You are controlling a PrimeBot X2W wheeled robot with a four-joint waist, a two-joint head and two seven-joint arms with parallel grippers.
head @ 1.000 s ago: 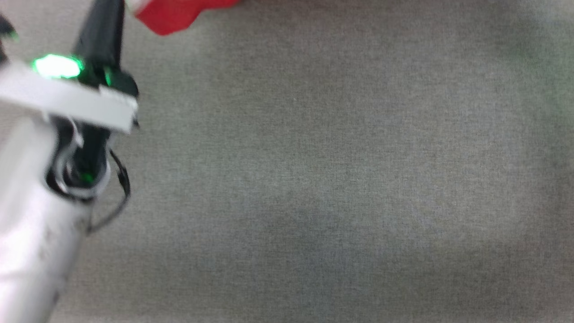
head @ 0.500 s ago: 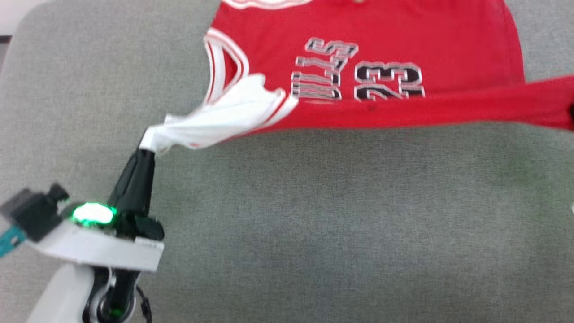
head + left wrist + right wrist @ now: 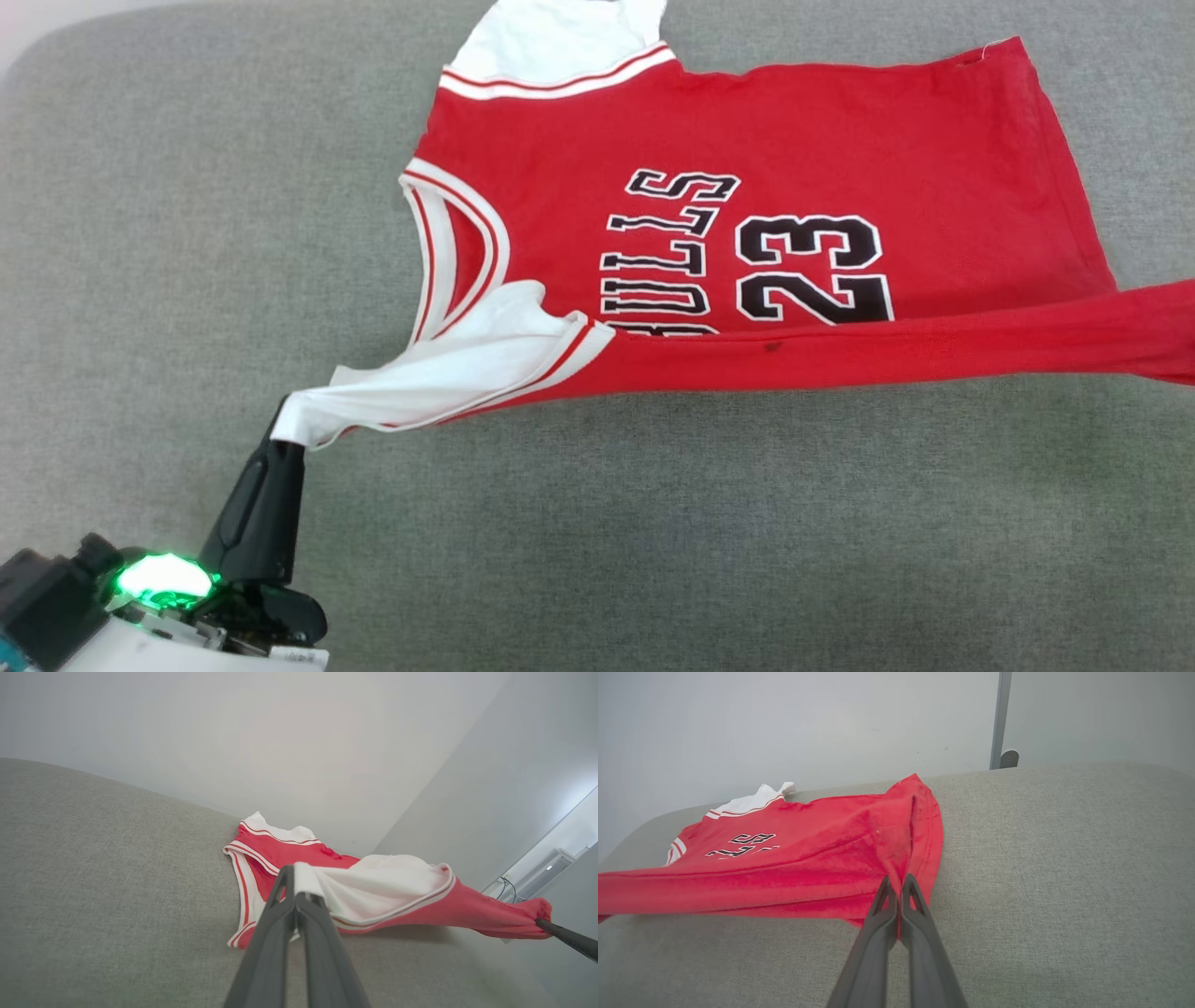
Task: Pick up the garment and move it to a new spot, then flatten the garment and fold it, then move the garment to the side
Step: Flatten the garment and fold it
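The left end effector is pinched tight on the white sleeve end of the garment, and the right end effector is clamped on a red hem corner. Between them the near edge is raised and stretched taut, probably to pull out wrinkles for flattening. Beyond that edge, the body with its printed number lies flat on the grey cushion, farther from the robot.

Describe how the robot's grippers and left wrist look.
Left gripper and right gripper match: two long, dark grey, tapering fingers with slotted cut-outs near the tips. At the left one's base sit a glowing green light, a white housing and a black camera block.
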